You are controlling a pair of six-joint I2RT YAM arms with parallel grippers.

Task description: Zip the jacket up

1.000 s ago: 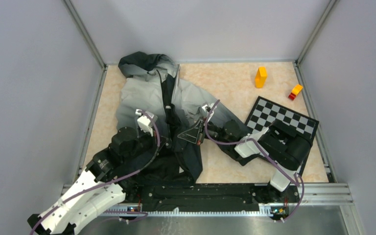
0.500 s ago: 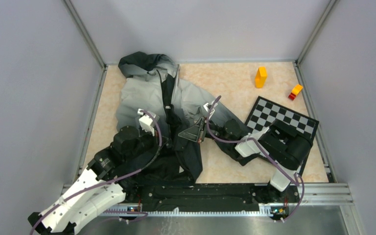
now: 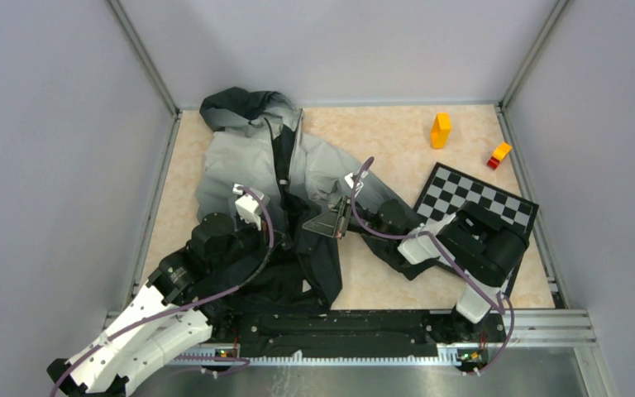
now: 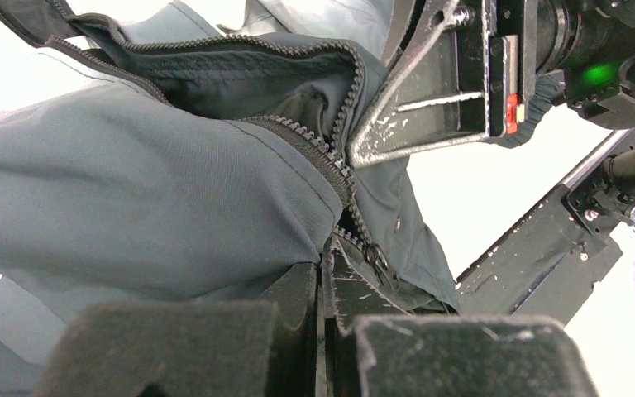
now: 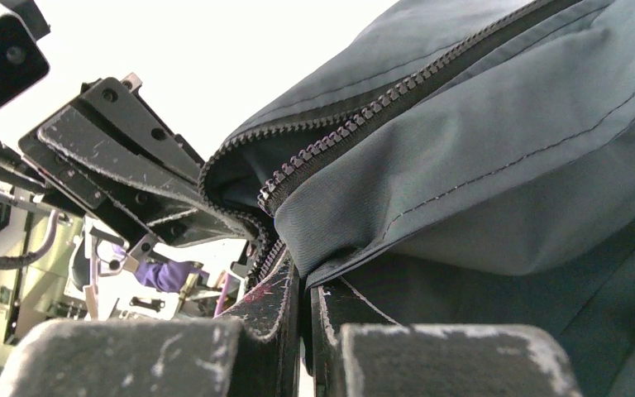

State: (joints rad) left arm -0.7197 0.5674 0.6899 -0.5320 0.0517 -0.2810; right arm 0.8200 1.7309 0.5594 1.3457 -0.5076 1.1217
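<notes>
Left of the checkerboard mat (image 3: pixel 475 198) the jacket (image 3: pixel 252 161) lies spread out, its front still gaping. The right gripper (image 5: pixel 306 289), pinched shut on the jacket's zipper edge, has edged a little nearer the mat over the last second. The left gripper (image 4: pixel 327 289), farther from the mat, stays clamped on the hem end. The zipper (image 4: pixel 331 165) teeth above both grips stay unmeshed, so I reckon the closing has barely begun.

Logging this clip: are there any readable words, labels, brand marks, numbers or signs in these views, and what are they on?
No readable text in any view.
Jacket: no label or brand mark shows.
Checkerboard: plain black and white squares, no characters.
Yellow block and yellow and red block: too small to show any marking.
</notes>
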